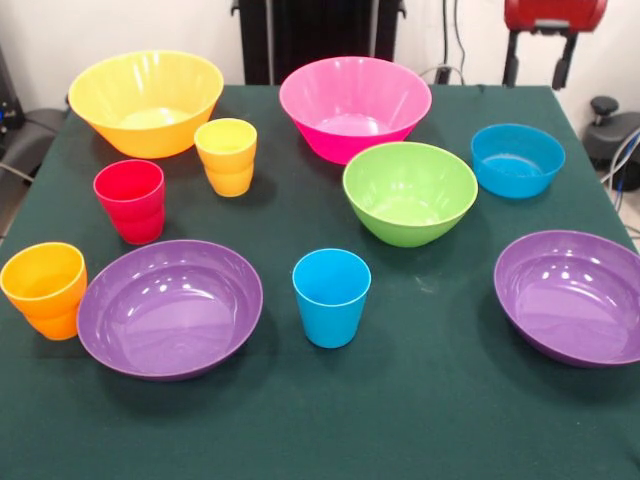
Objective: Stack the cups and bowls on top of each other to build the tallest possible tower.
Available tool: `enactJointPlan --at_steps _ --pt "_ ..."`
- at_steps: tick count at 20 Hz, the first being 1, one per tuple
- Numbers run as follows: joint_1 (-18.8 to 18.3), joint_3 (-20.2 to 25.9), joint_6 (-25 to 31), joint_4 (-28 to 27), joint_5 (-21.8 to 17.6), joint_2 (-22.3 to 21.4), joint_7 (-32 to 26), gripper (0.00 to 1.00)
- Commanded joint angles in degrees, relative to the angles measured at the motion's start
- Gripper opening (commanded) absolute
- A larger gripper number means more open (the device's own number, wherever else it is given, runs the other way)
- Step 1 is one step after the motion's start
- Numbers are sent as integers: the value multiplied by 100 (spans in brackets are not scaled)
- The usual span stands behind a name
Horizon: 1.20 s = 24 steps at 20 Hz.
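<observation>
The hand [540, 62] is open, green-clothed table [420, 420], white wall [120, 30] behind.

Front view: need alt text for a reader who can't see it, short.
Four cups and six bowls stand apart, upright and unstacked, on a green table: a blue cup in front, purple bowls at either side, a lime green bowl and small blue bowl mid-right, red, yellow and orange cups left, orange-yellow and pink bowls behind.
</observation>
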Motion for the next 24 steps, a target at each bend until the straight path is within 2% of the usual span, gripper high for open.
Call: enactJointPlan --at_steps 1,11,24 --pt "100 130 -564 15 242 946 1114 100" --pt "318 29 -816 -759 456 1851 1081 100" --pt "681 -41 -614 -1233 934 2126 1097 100"
